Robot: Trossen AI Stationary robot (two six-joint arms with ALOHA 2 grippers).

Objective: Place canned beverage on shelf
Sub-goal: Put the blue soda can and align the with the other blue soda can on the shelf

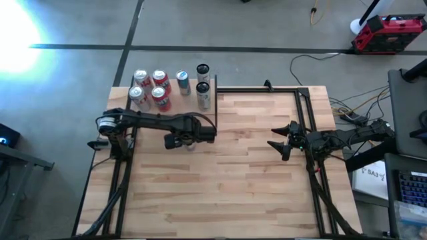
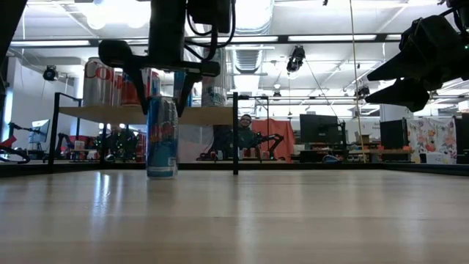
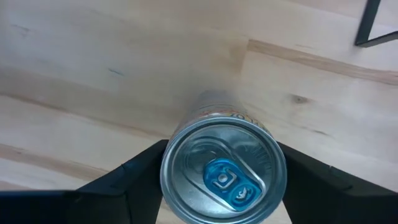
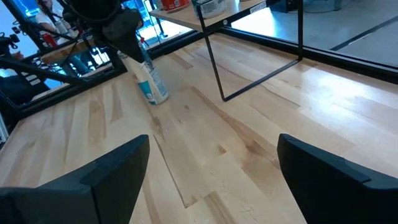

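The slim blue can (image 2: 162, 137) stood upright on the butcher-block table (image 1: 220, 180), a little left of the table's middle and at about six o'clock from the shelf (image 1: 175, 100), which sat at the table's far-left corner. The shelf already carried several cans: red-and-white ones (image 1: 151, 88) toward nine o'clock and darker ones (image 1: 203, 85) toward three o'clock.

The left gripper (image 3: 221, 180) hung directly over the can, one finger on each side of its rim. In the left wrist view both fingers (image 3: 134, 177) sat right beside the can wall, but whether they pressed it or merely flanked it could not be told, so the claw's grip stayed unsettled. The can's base appeared to rest on the wood.

The right gripper (image 1: 280, 143) waited at three o'clock, well apart, its claw spread and empty.

To do this step well, the left arm would need the fingers centred across the can's widest line and low enough below the rim that the smooth metal cannot slip. It should squeeze firmly without denting the can, lift straight up above the shelf board, then travel toward twelve o'clock into a bare spot between the standing cans, keeping clear of the black frame (image 4: 217, 59).
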